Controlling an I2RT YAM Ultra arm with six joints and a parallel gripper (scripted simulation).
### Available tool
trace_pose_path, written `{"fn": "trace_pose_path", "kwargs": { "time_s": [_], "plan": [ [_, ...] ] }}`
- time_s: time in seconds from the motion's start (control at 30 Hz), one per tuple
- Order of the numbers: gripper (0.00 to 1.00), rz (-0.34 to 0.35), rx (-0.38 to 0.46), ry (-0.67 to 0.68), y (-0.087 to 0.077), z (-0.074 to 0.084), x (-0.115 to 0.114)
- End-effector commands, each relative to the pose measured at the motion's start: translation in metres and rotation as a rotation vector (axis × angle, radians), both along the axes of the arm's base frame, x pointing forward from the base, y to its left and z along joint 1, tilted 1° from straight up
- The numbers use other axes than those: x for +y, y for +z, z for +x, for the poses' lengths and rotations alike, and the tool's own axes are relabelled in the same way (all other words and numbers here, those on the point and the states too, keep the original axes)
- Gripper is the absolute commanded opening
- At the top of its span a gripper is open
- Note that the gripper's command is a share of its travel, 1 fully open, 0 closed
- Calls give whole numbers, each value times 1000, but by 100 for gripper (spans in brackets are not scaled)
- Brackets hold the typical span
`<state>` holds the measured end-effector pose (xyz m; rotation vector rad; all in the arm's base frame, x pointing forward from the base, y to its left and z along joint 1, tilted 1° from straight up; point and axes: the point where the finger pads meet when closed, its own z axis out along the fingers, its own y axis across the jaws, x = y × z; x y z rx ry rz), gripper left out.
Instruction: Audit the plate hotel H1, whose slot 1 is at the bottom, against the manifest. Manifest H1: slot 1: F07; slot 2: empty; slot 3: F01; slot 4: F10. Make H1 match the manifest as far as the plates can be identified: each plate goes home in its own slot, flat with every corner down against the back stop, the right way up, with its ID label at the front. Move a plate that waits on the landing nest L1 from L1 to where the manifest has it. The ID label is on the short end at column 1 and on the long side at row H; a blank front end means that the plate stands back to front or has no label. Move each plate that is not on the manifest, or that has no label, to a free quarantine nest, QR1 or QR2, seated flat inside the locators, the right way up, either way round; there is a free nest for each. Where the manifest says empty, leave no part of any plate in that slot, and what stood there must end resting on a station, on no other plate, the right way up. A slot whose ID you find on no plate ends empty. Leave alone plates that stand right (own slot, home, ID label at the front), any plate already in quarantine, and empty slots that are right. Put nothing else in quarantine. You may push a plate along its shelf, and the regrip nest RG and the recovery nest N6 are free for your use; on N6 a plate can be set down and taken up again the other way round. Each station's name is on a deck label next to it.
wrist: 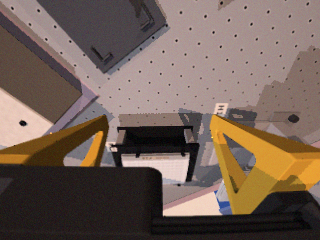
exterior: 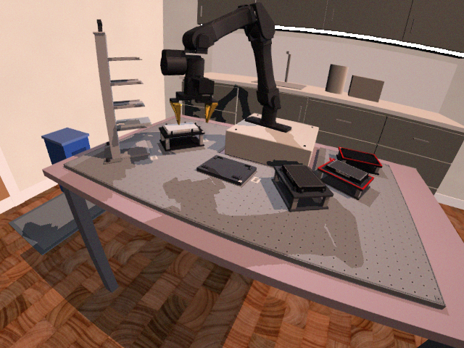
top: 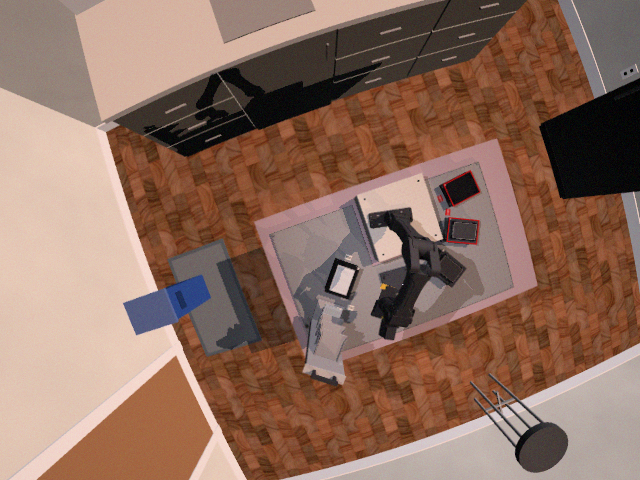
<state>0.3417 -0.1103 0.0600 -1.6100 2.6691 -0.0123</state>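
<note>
A white plate (exterior: 180, 128) lies flat on a raised black nest near the hotel; it also shows in the overhead view (top: 341, 277) and in the wrist view (wrist: 156, 161). My gripper (exterior: 193, 112) (wrist: 159, 120) hangs a little above this plate with its yellow fingers wide open and nothing between them. The hotel H1 (exterior: 108, 97) stands at the table's left end (top: 325, 335); its thin shelves look bare from here. A dark plate (exterior: 303, 176) sits on another raised nest. A dark plate (exterior: 347, 170) sits in the nearer red-rimmed quarantine nest.
The farther red-rimmed nest (exterior: 360, 156) looks empty. A flat dark nest (exterior: 226, 169) lies mid-table. The arm's beige base block (exterior: 271, 143) stands behind it. A blue bin (exterior: 65, 143) stands on the floor beside the hotel end.
</note>
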Motion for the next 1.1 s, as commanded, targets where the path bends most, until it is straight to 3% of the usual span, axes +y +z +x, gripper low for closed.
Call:
{"fn": "trace_pose_path", "kwargs": {
  "time_s": [0.0,0.23,1.07],
  "plan": [
    [100,4,11,-1,9,-4,1],
    [100,4,11,-1,15,-4,1],
    [100,4,11,-1,77,-5,0]
  ]
}}
